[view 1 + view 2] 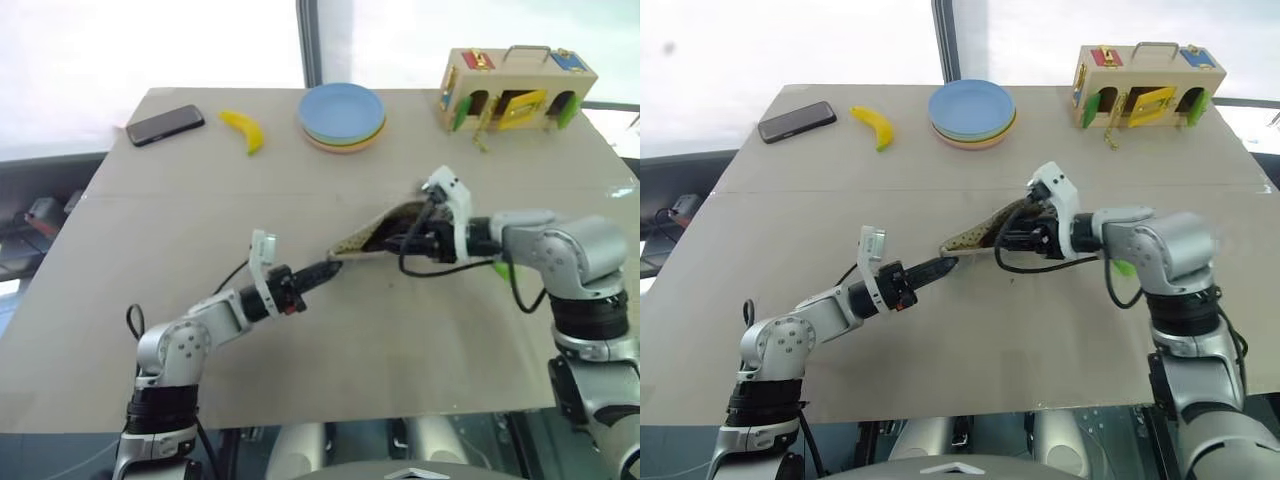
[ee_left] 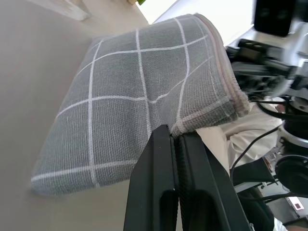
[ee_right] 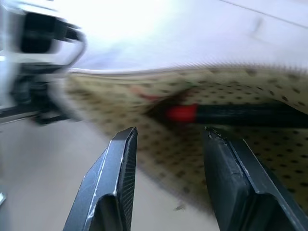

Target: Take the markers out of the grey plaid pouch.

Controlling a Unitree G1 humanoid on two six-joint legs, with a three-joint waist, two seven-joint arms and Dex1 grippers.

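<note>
The grey plaid pouch (image 2: 139,96) is held up off the table between my two arms, its mouth gaping toward my right side. My left gripper (image 1: 325,272) is shut on a corner of the pouch's mouth, its fingers (image 2: 159,183) pressed together on the fabric. My right gripper (image 3: 168,134) is open at the mouth of the pouch (image 1: 352,243), with nothing between its fingers. Just past its tips, a red marker (image 3: 183,113) with a dark end lies inside on the tan dotted lining. The end of a light green marker (image 1: 497,266) peeks out on the table beneath my right forearm.
Along the far edge of the table stand a black phone (image 1: 165,125), a yellow banana (image 1: 243,130), a stack of coloured plates (image 1: 342,115) and a wooden latch box (image 1: 515,90). The brown tabletop (image 1: 400,340) lies bare in front of the arms.
</note>
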